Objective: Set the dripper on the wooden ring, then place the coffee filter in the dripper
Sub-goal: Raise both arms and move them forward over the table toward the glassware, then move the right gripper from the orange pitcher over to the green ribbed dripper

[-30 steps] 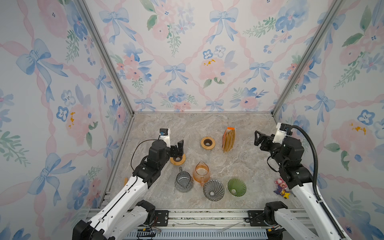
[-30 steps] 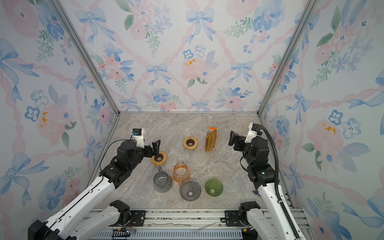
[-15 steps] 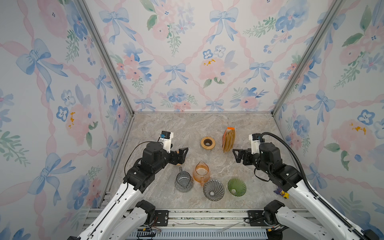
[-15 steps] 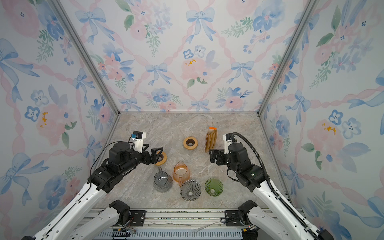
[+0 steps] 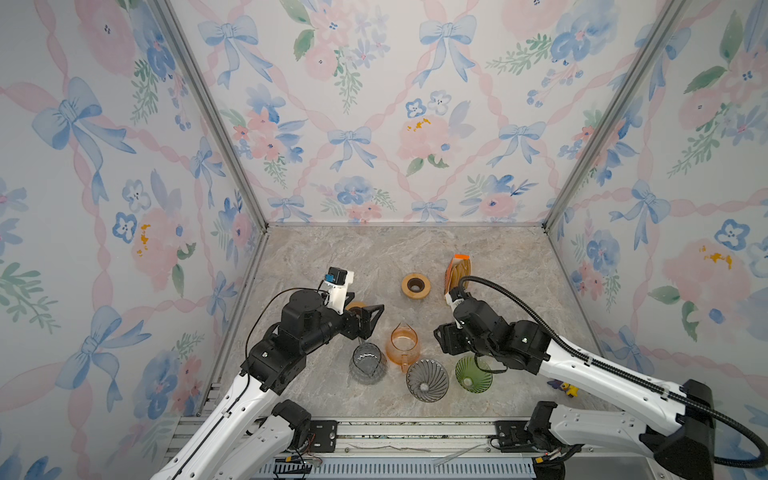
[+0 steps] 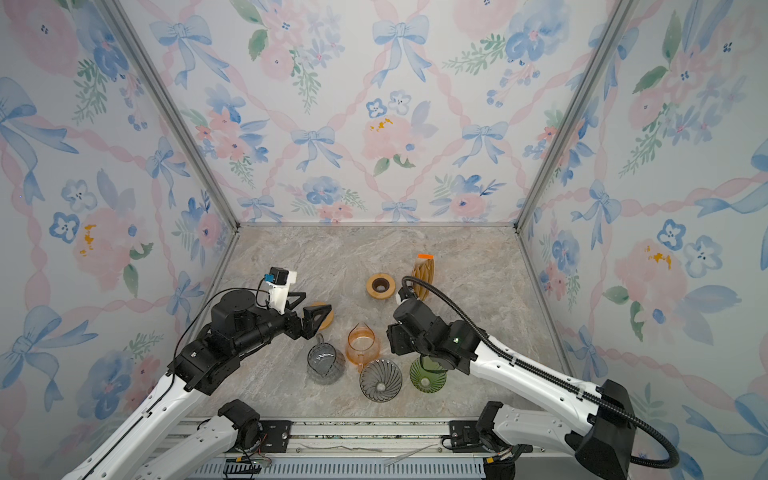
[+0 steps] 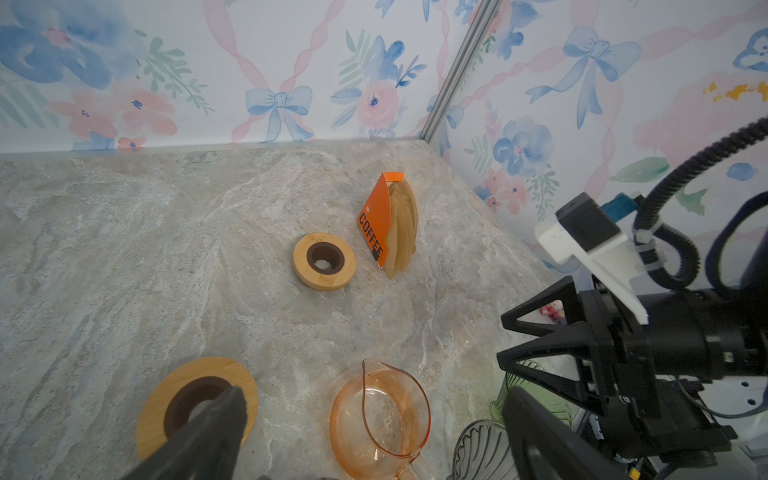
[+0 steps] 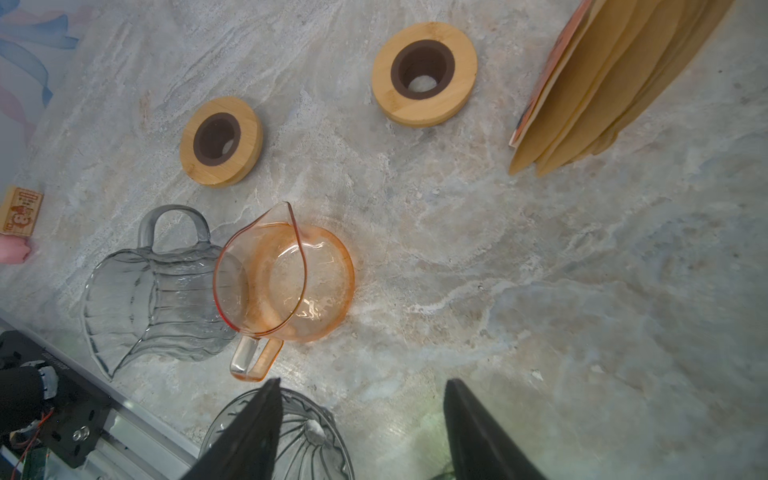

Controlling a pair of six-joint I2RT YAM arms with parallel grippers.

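Marble tabletop, flowered walls all round, and as far as we can see nothing of the task is done yet. The filters (image 7: 401, 224) stand upright in their orange packet, well beyond the right claw (image 8: 361, 386) and untouched. That claw hangs with its jaws apart and empty, over the gap between the grey dripper (image 5: 427, 380) and the green dripper (image 5: 473, 374). Both cones sit empty. The left claw (image 5: 371, 318) is spread wide, holds nothing, and hovers over a wooden ring (image 7: 199, 366). We judge that every step remains: reach the packet, draw out one filter, carry it over, and seat it in a dripper.
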